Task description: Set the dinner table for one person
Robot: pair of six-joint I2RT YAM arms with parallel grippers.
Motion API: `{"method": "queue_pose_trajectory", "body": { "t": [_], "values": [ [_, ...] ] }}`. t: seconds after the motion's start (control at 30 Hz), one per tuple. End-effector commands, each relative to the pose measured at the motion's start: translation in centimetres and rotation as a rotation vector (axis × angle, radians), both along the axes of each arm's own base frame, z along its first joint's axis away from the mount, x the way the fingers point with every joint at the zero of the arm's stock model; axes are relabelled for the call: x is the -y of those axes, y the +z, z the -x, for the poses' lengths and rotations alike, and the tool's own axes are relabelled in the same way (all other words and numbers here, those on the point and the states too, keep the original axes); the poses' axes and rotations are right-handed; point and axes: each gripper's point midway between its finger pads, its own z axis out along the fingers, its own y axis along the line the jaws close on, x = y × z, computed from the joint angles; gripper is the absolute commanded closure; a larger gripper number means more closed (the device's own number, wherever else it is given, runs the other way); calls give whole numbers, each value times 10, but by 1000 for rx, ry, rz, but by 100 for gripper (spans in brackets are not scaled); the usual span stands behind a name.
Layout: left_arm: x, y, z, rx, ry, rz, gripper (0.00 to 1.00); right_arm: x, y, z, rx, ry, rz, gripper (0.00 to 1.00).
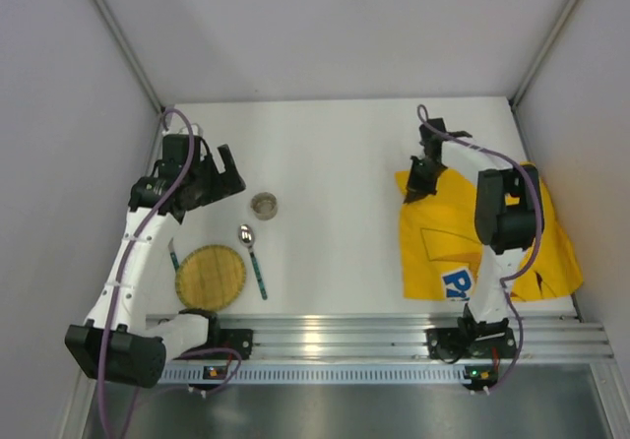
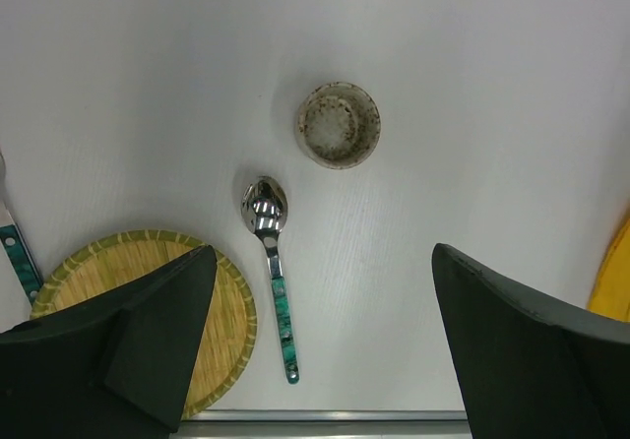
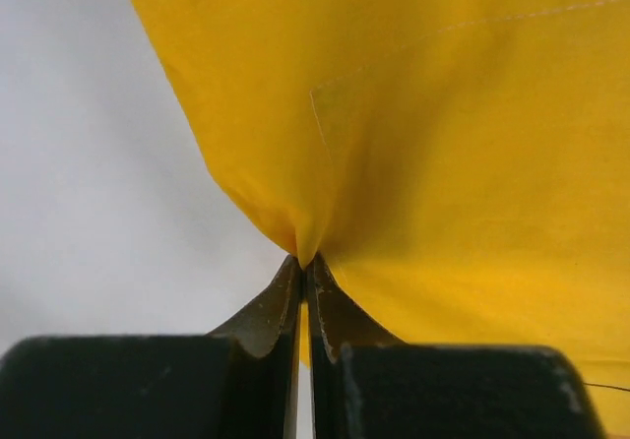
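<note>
The white dinner table (image 1: 335, 163) takes up the middle of the top view. A yellow cloth placemat (image 1: 463, 242) with blue print lies rumpled at the right. My right gripper (image 1: 417, 189) is shut on its far left corner, pinching a fold (image 3: 307, 247). My left gripper (image 1: 228, 173) is open and empty above the left side. Below it lie a small round speckled bowl (image 1: 263, 205), a spoon (image 1: 253, 257) with a teal handle, and a round woven yellow-green plate (image 1: 210, 277). The left wrist view shows the bowl (image 2: 338, 124), spoon (image 2: 273, 272) and plate (image 2: 228, 331) between my open fingers (image 2: 172, 306).
Another teal-handled utensil (image 1: 174, 256) lies left of the plate, partly hidden, and shows in the left wrist view (image 2: 18, 257). A metal rail (image 1: 374, 336) runs along the near edge. Grey walls close in the left, right and back.
</note>
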Motion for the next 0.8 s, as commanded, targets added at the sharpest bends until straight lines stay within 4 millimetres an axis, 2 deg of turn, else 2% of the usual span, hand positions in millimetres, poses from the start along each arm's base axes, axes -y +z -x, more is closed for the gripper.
{"method": "queue_pose_trajectory", "body": {
  "t": [0.0,0.03,0.1,0.13,0.17,0.2,0.23,0.27,0.3,0.4,0.43,0.47,0.5,0.53,0.6,0.63,0.67,0.7,0.73,0.77],
  "values": [
    [7,19,-12,59,-18,27,4,-120,71,-24,161,108,-307,100],
    [7,19,-13,60,-13,29,4,-141,96,-35,207,130,-367,100],
    [8,24,-17,76,-14,35,4,-183,113,-40,219,163,-443,100],
    [10,27,-19,89,-17,42,4,-205,144,-49,270,204,-511,100],
    [14,29,-18,91,-33,59,4,-218,143,-52,250,215,-537,97],
    [14,34,-20,104,-33,60,4,-234,153,-49,257,247,-563,62],
    [14,35,-19,102,-34,58,4,-245,172,-52,281,271,-606,35],
    [14,37,-20,104,-34,56,4,-249,179,-50,284,282,-619,3],
    [14,42,-20,115,-35,56,4,-252,186,-47,291,295,-630,0],
    [15,45,-20,121,-37,60,4,-240,200,-37,321,317,-620,0],
    [17,45,-19,120,-36,66,4,-229,199,-27,328,320,-593,0],
    [18,45,-19,122,-39,68,4,-217,197,-26,335,308,-575,0],
    [21,42,-18,117,-45,72,4,-206,177,-17,292,291,-541,0],
    [23,40,-17,113,-45,75,4,-193,179,-13,325,294,-506,0],
    [32,37,-16,108,-67,77,4,-167,163,-9,309,260,-457,0],
    [36,36,-15,103,-76,82,4,-153,145,3,276,251,-424,0],
    [33,34,-17,107,-50,49,4,-139,136,4,262,226,-407,0],
    [41,34,-16,109,-70,43,4,-132,128,9,250,218,-389,0],
    [45,32,-17,103,-73,36,4,-121,113,19,225,216,-354,0],
    [45,31,-18,101,-64,20,4,-117,106,24,214,215,-342,0]
  ]
}}
